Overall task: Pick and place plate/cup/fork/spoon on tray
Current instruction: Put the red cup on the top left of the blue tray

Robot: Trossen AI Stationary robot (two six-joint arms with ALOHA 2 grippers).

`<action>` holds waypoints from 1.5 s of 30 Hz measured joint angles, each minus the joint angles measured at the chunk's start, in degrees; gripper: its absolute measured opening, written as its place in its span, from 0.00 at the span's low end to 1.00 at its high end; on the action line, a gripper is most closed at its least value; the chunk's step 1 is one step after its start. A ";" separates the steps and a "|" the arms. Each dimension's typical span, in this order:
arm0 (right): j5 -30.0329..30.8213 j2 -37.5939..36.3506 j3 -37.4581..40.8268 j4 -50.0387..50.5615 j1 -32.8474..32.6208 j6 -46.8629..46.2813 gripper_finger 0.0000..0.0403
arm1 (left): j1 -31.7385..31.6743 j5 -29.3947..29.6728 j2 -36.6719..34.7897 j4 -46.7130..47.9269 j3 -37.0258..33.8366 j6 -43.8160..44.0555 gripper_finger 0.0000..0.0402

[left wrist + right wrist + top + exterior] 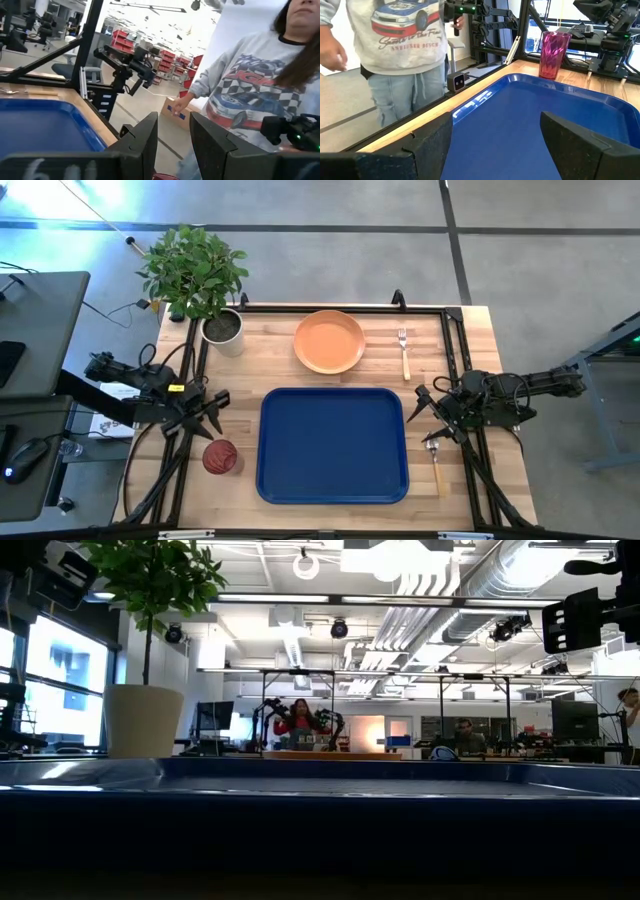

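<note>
We find the tray (333, 445) bare mid-table, the plate (329, 341) beyond it, the fork (404, 352) beside the plate, the cup (220, 457) off the tray's left edge and the spoon (434, 461) off its right. Left gripper (212, 412) hovers near the cup, jaws spread, empty. Right gripper (428, 416) sits over the spoon, jaws spread wide, empty.

A: Where's the large flat blue rectangular tray (333, 445)?
B: Mid-counter, nothing on it. The round orange plate (329, 341) lies just beyond its far edge.
A: Cutlery?
B: The tan-handled metal fork (404, 353) lies right of the plate; the tan-handled spoon (435, 463) lies right of the tray.
A: And the dark red translucent cup (220, 457)?
B: Upright, left of the tray.
</note>
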State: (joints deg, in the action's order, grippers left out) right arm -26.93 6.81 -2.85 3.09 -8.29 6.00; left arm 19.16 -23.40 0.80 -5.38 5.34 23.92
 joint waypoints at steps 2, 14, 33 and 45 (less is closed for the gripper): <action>0.00 0.00 0.00 -0.02 0.00 0.00 0.73 | 0.01 0.00 -0.01 -0.91 0.00 -0.02 0.26; 0.00 0.00 0.00 -0.01 -0.01 0.00 0.73 | 0.02 1.80 -0.01 -2.42 0.00 11.70 0.26; 0.05 -0.02 0.00 0.00 0.01 1.56 0.73 | 0.04 26.21 -0.02 -6.69 -0.01 18.93 0.26; 0.03 -0.01 0.00 -0.02 0.01 1.57 0.73 | 0.00 32.89 0.00 -15.66 0.32 6.31 0.26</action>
State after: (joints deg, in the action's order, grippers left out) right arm -26.89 6.80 -2.85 3.07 -8.27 7.57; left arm 19.16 9.49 0.79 -21.04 5.66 30.22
